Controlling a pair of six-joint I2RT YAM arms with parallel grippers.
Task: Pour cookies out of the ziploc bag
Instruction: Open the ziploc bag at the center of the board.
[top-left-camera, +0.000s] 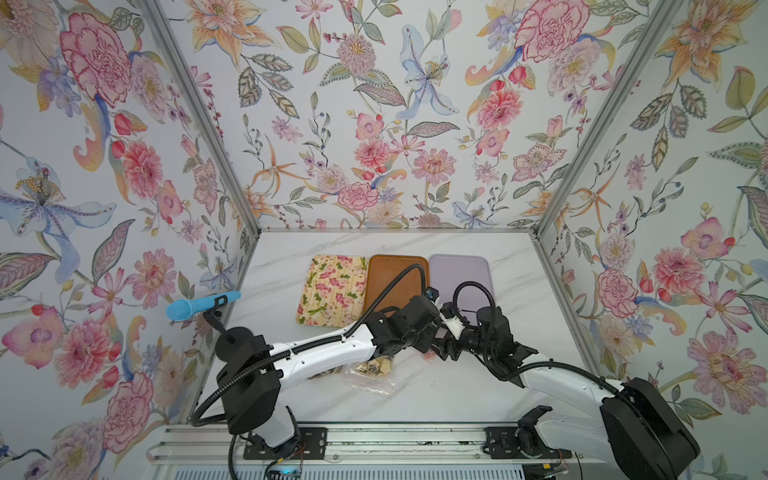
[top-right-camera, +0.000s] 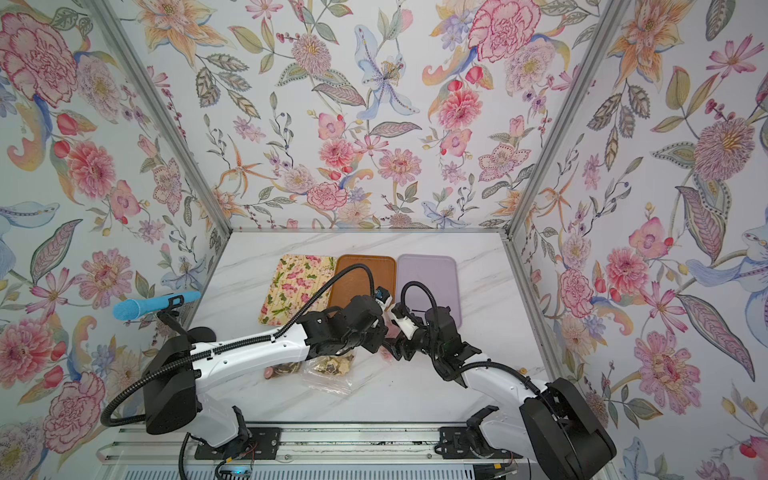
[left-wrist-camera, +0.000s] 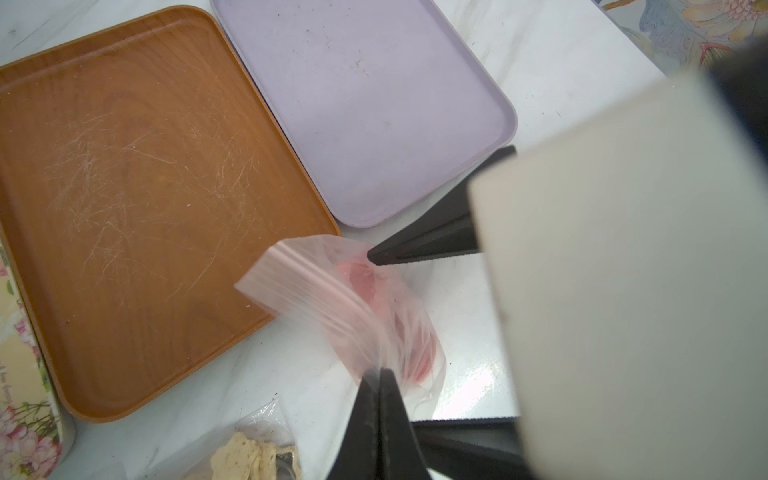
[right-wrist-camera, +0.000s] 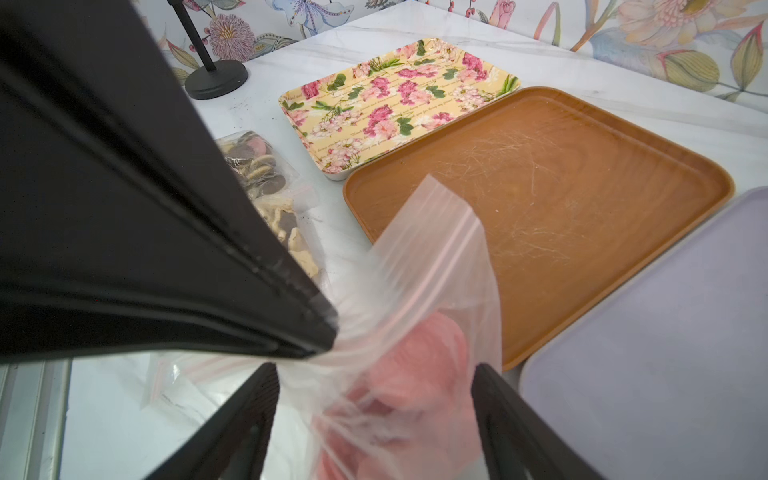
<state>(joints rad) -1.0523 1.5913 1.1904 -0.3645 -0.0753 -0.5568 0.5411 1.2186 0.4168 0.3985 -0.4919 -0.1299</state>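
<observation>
My left claw (left-wrist-camera: 377, 374) is pinched tight, jaws together, on the thin plastic of a clear ziploc bag (right-wrist-camera: 428, 257) holding flat pink round cookies (right-wrist-camera: 415, 365). The bag's zip strip stands above the pinch, and the cookies sit bunched lower down inside it. My right claw (right-wrist-camera: 374, 374) faces the left one with its jaws apart, one on either side of the bag's filled part. Both fingers (right-wrist-camera: 257, 407) are right against the plastic, but I cannot tell whether they press on it. The bag is blurred in both wrist views.

I have the bag over the white marble-look counter (top-left-camera: 436, 399), just beside the near edges of a brown wood-grain rectangular tray (top-left-camera: 390, 278) and a lilac rectangular tray (top-left-camera: 461, 270). A yellow tray printed with pink flowers (top-left-camera: 332, 289) sits on the other side of the brown one. The three trays lie side by side, edges close together.

More bagged cookies lie flat on the counter under my left arm. There are cream and dark-brown shaped ones (right-wrist-camera: 286, 232), and beyond them dark, cream and pink rounds (right-wrist-camera: 253, 162).
</observation>
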